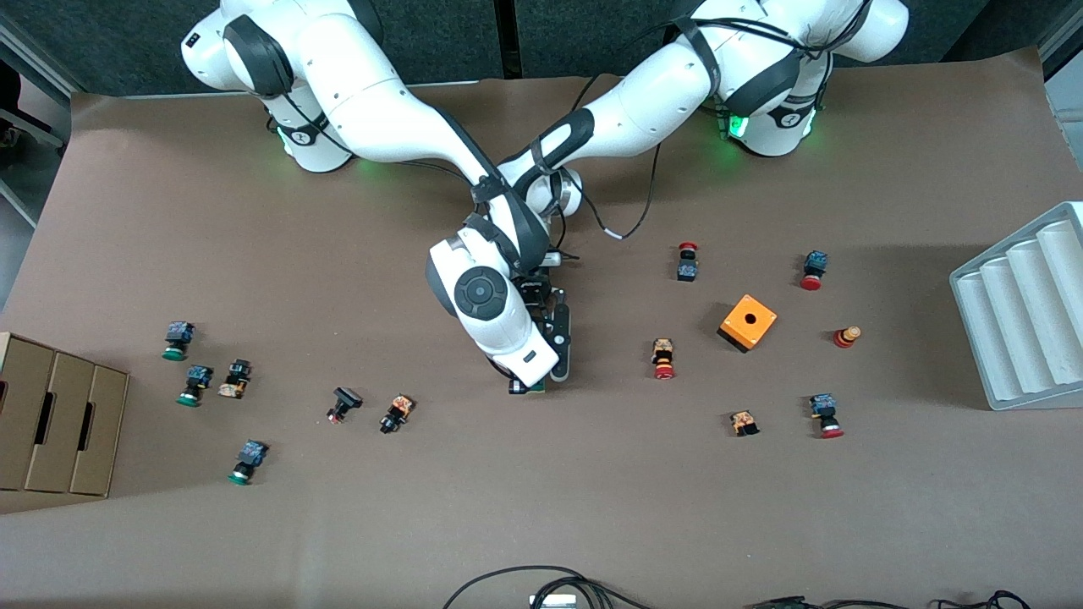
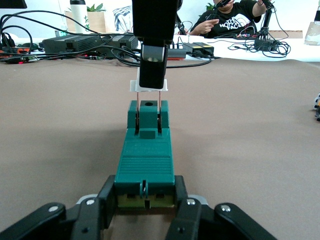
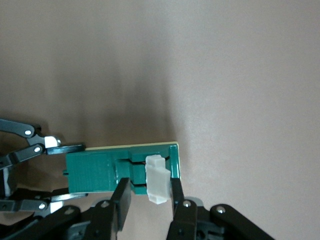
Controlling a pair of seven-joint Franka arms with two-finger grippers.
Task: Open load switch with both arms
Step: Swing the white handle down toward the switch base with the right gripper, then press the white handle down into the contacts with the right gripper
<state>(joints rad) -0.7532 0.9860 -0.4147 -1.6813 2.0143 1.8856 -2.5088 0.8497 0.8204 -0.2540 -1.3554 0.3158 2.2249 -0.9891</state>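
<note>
Even overhead light, soft shadows under both arms (image 1: 440, 161) on the brown table (image 1: 541, 507), green glow at the bases, wrist views sharp up close, background softer.

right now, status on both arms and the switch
Left gripper shut on dark-green rectangular load switch. Right gripper shut on its white end piece. Nothing in the way.

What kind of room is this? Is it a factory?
More likely a robot lab or workshop than a factory. Two robot arms stand at a paper-covered table strewn with push buttons, and the left wrist view shows desks with cables and a seated person.
</note>
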